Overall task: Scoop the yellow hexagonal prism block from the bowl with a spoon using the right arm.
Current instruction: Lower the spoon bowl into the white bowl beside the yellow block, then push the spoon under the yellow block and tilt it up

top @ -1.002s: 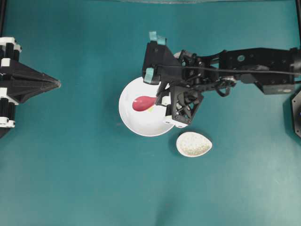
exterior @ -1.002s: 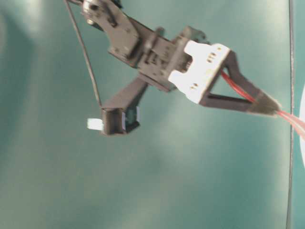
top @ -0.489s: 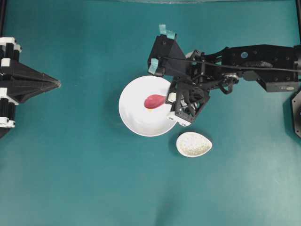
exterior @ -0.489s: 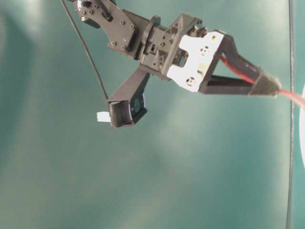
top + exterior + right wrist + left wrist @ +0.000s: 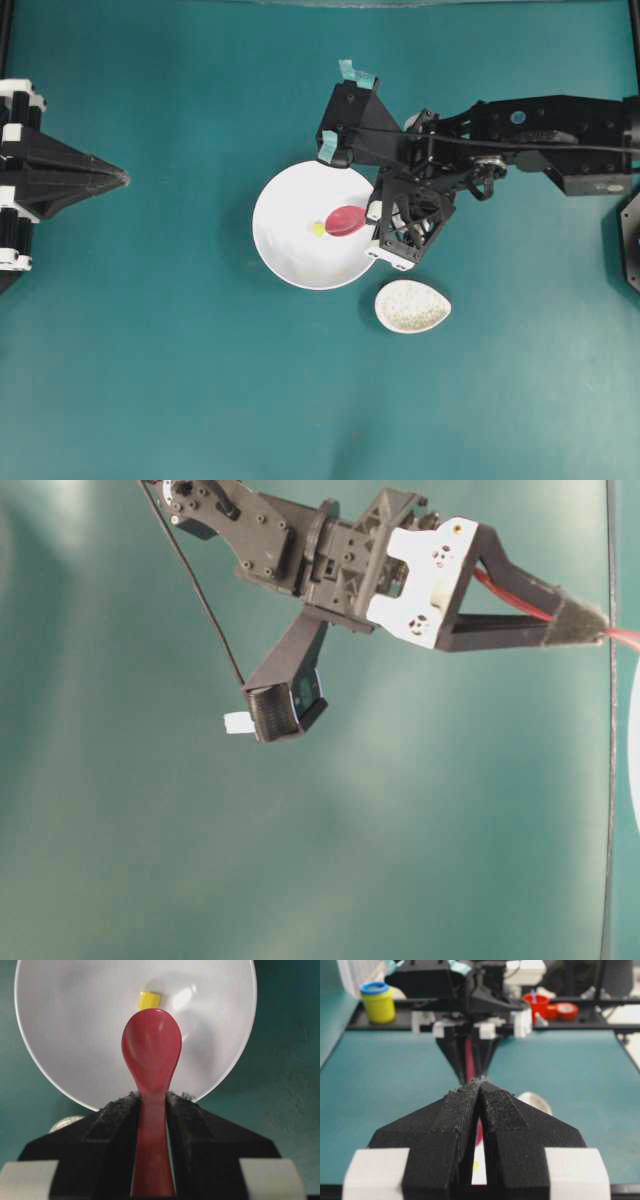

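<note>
The white bowl [image 5: 272, 250] sits mid-table, and the tiny yellow hexagonal prism block [image 5: 319, 229] lies on its floor. My right gripper [image 5: 372, 215] hangs over the bowl's right rim, shut on the handle of the pink-red spoon [image 5: 345, 220]. In the right wrist view the spoon [image 5: 151, 1050] points into the bowl [image 5: 75, 1035] with an empty scoop. The block [image 5: 148, 1000] rests just beyond the scoop's tip. The right gripper [image 5: 152, 1097] pinches the handle between both pads. My left gripper [image 5: 122, 178] stays at the far left edge, shut, with its tips [image 5: 479, 1082] touching.
A small speckled egg-shaped spoon rest [image 5: 412, 306] lies just below and right of the bowl, close to the right wrist. A yellow jar [image 5: 378, 1004] and red items [image 5: 537, 1005] stand beyond the table's far end in the left wrist view.
The right gripper has drawn the spoon back to the right across the bowl. The block has stayed in place and now lies uncovered off the scoop's tip. The left arm has not moved.
</note>
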